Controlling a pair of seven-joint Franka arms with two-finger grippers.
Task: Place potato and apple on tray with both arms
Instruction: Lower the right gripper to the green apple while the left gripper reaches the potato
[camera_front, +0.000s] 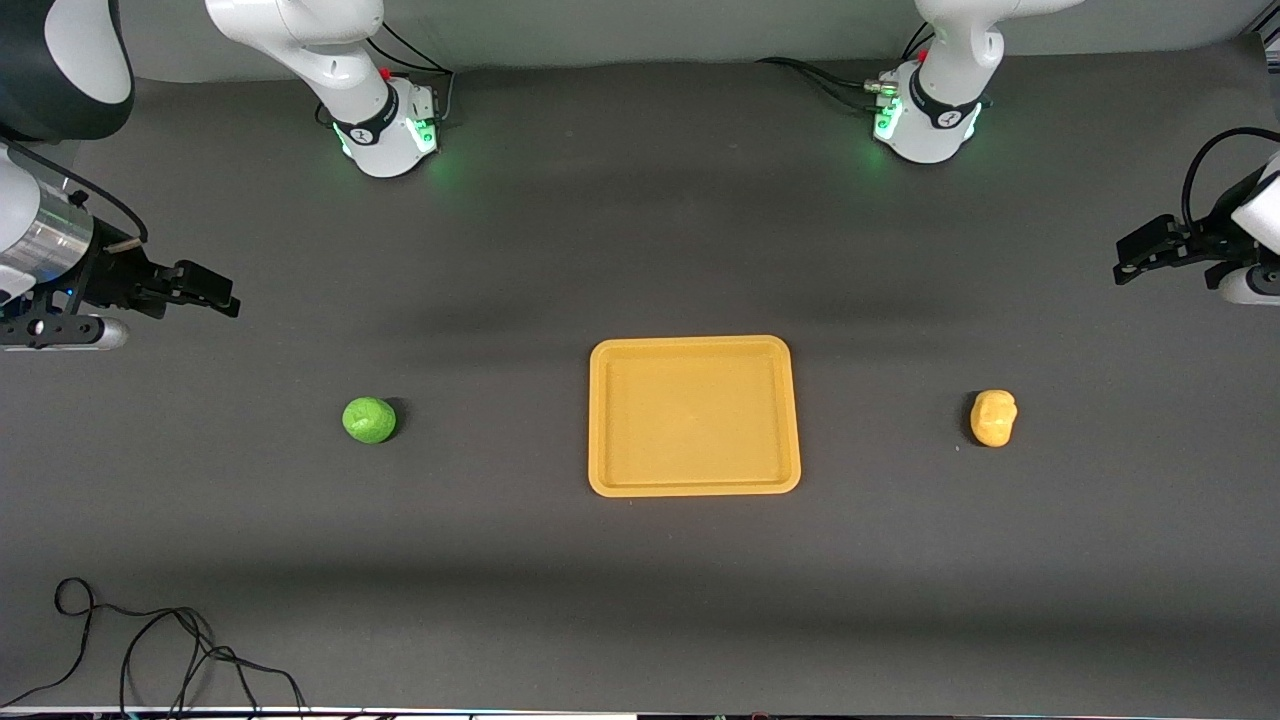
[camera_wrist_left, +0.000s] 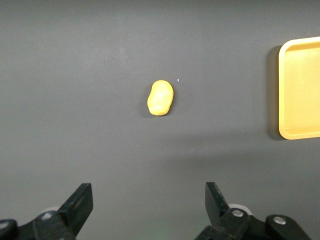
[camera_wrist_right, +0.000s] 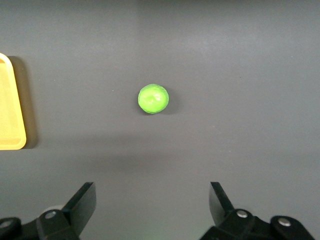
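The orange-yellow tray (camera_front: 694, 482) lies flat and empty at the table's middle. The green apple (camera_front: 369, 419) sits on the table toward the right arm's end, beside the tray. The yellow-orange potato (camera_front: 993, 417) sits toward the left arm's end, beside the tray. My right gripper (camera_front: 215, 290) is open and empty, up in the air at the right arm's end; its wrist view shows the apple (camera_wrist_right: 153, 99) and a tray edge (camera_wrist_right: 10, 140). My left gripper (camera_front: 1135, 258) is open and empty, up at the left arm's end; its wrist view shows the potato (camera_wrist_left: 160, 98) and the tray's rim (camera_wrist_left: 283, 90).
A loose black cable (camera_front: 150, 650) lies on the table near the front camera at the right arm's end. The two arm bases (camera_front: 385, 135) (camera_front: 925, 125) stand at the table's back edge. The table top is dark grey.
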